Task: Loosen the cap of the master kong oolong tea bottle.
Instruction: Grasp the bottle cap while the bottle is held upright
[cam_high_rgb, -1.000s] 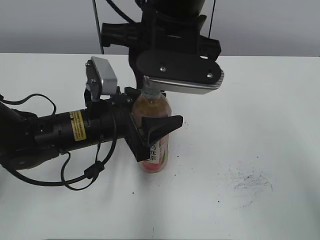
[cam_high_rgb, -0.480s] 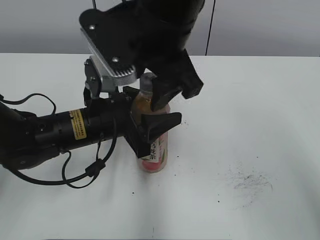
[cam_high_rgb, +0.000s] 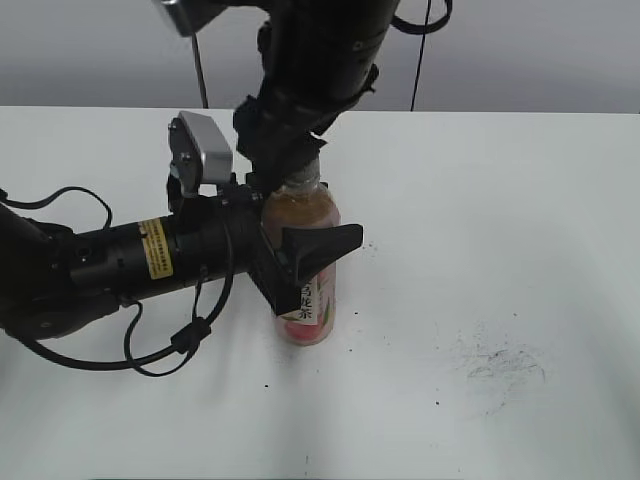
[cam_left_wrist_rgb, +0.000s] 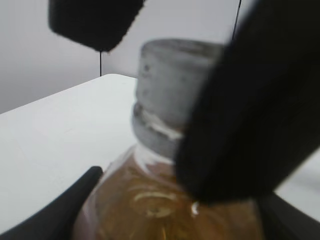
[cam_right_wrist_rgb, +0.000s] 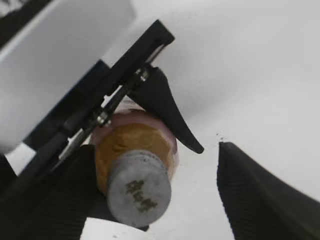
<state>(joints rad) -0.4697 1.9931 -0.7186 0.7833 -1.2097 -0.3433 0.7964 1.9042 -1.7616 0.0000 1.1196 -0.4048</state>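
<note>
The master kong oolong tea bottle (cam_high_rgb: 312, 212) stands upright on the white table (cam_high_rgb: 520, 220), amber tea and pink-and-white label showing. My left gripper (cam_high_rgb: 320, 245) is shut on its body from the left; in the left wrist view (cam_left_wrist_rgb: 170, 212) the bottle's shoulder (cam_left_wrist_rgb: 135, 200) fills the space between the fingers. The grey-white cap (cam_right_wrist_rgb: 139, 187) sits on the neck and also shows in the left wrist view (cam_left_wrist_rgb: 167, 85). My right gripper (cam_right_wrist_rgb: 155, 175) hangs over the cap from above (cam_high_rgb: 293, 172), open: one finger is against the cap's side, the other stands well apart.
The left arm lies low across the left of the table with loose black cables (cam_high_rgb: 150, 350) beside it. A dark smudge (cam_high_rgb: 500, 365) marks the table at the front right. A thin cable (cam_high_rgb: 415, 60) hangs behind.
The right wrist has turned above the cap, its silver plate swinging from the right side round to the upper left. The bottle and the left gripper have stayed in place.
</note>
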